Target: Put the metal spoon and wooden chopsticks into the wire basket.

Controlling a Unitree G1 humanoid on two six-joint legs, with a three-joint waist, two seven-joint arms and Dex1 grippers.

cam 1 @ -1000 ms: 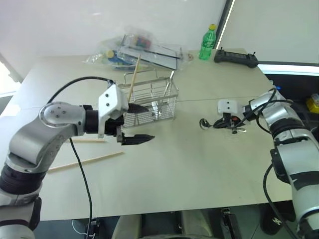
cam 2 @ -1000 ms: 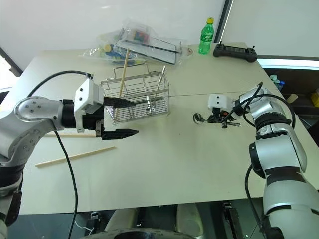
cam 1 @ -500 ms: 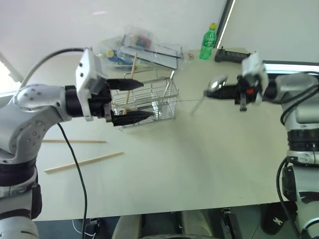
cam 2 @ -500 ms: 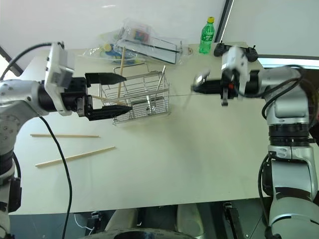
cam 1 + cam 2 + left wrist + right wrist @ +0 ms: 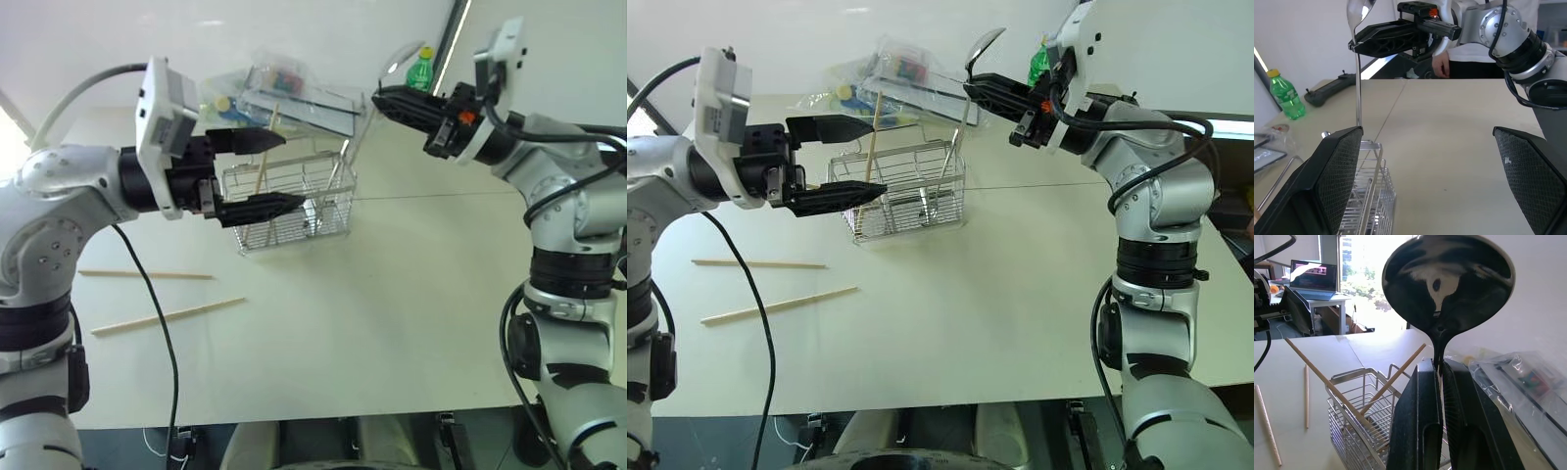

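My right gripper [image 5: 976, 90] is shut on the metal spoon [image 5: 984, 45], which stands bowl up with its slim handle [image 5: 1358, 88] hanging toward the right end of the wire basket [image 5: 294, 201]. From the right wrist, the spoon's bowl [image 5: 1447, 279] rises just above the closed fingers [image 5: 1420, 431]. Two wooden chopsticks [image 5: 1327, 382] lean inside the basket, and two more [image 5: 147, 275] [image 5: 167, 316] lie on the table to its left. Raised by the basket's left end, my left gripper [image 5: 269, 174] is open and holds nothing.
A clear plastic bag of items [image 5: 284, 93] lies behind the basket, and a green bottle [image 5: 1286, 95] and a black controller [image 5: 1332, 90] sit at the table's far right. A person's hand [image 5: 1442, 63] shows beyond the table. The near table [image 5: 372, 323] is bare.
My right gripper has lifted the spoon off the table and swung it left to above the basket, turning it bowl up. The left gripper has risen a little, still open.
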